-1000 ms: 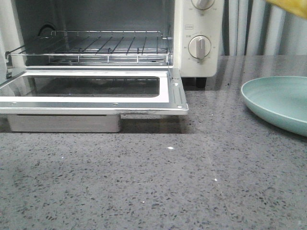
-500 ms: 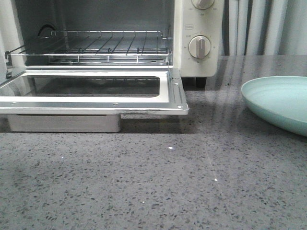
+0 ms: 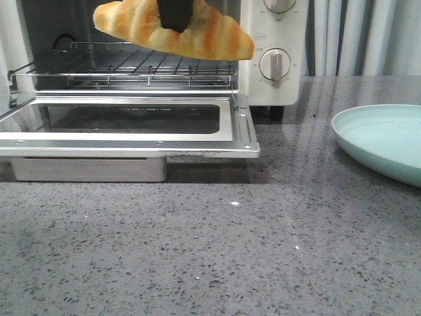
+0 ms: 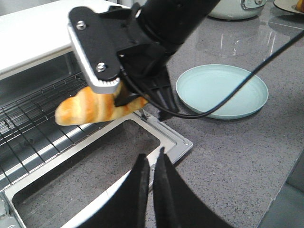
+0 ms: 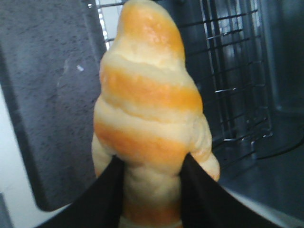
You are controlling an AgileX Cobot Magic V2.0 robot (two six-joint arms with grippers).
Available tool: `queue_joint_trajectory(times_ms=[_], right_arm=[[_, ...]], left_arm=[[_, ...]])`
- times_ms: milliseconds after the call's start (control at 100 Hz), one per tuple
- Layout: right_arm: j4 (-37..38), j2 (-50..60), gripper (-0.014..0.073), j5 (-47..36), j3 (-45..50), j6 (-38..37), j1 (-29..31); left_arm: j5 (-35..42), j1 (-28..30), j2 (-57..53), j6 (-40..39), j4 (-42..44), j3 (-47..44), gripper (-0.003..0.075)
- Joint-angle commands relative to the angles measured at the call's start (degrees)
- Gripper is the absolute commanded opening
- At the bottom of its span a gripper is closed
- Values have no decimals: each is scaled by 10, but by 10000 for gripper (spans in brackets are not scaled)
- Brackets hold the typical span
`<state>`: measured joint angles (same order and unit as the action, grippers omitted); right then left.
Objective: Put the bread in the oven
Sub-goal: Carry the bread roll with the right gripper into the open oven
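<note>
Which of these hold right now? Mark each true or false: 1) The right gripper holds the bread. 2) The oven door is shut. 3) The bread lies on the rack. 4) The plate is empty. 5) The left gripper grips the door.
1) True: the right gripper is clamped on the bread.
2) False: the oven has its door folded down, open.
3) False: the bread hangs in the air above the rack, in front of the opening.
4) True: the plate has nothing on it.
5) False: the left gripper is shut on nothing, above the door.
</note>
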<state>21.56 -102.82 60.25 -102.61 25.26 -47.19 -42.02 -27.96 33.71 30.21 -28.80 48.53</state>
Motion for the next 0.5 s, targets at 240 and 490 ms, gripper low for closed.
queue_joint_trajectory(times_ms=[240, 490], right_arm=[[66, -13, 186, -116, -22, 52, 0], [70, -41, 186, -130, -28, 52, 0]], left_arm=[[42, 1, 1, 1, -20, 14, -20], [43, 1, 1, 2, -20, 14, -20]])
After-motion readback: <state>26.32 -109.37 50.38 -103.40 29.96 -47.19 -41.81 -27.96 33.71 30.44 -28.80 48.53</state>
